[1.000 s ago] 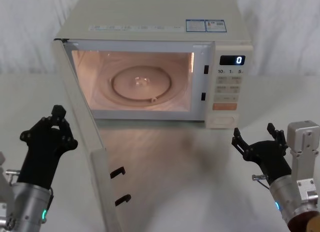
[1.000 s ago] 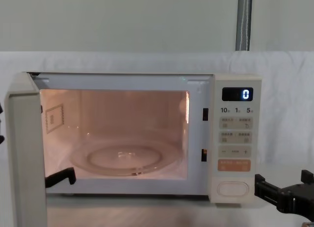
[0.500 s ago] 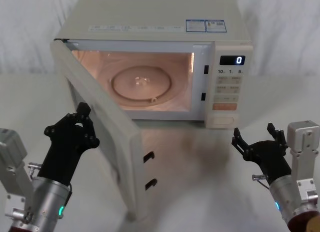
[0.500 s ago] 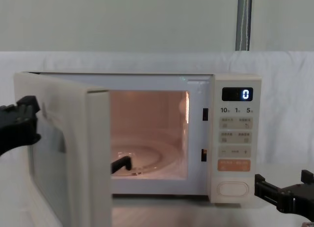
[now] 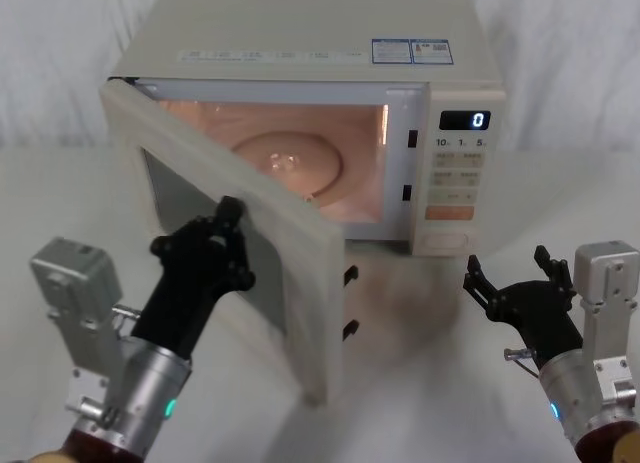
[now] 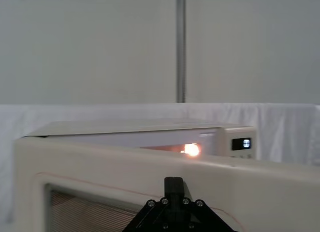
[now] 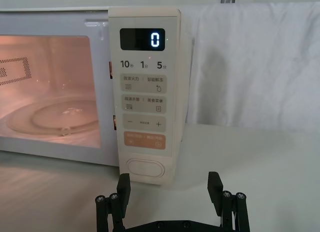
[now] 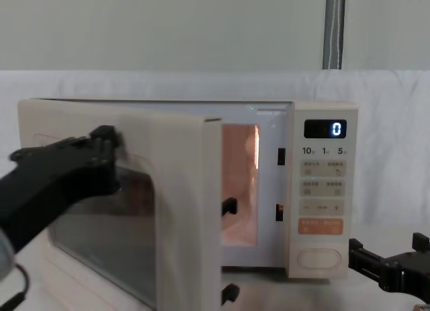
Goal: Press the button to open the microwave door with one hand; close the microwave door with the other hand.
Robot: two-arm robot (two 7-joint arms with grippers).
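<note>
Left claw on the half-closed door, right claw waiting low.

At centre left of the head view I have the left claw, fingers together, against the door of the microwave. The right claw sits at lower right, fingers spread and holding nothing, below the button.

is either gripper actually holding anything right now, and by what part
Nothing is held. The left gripper is pressed against the outer face of the microwave door, pushing rather than gripping. The right gripper hangs open and empty near the button.
</note>
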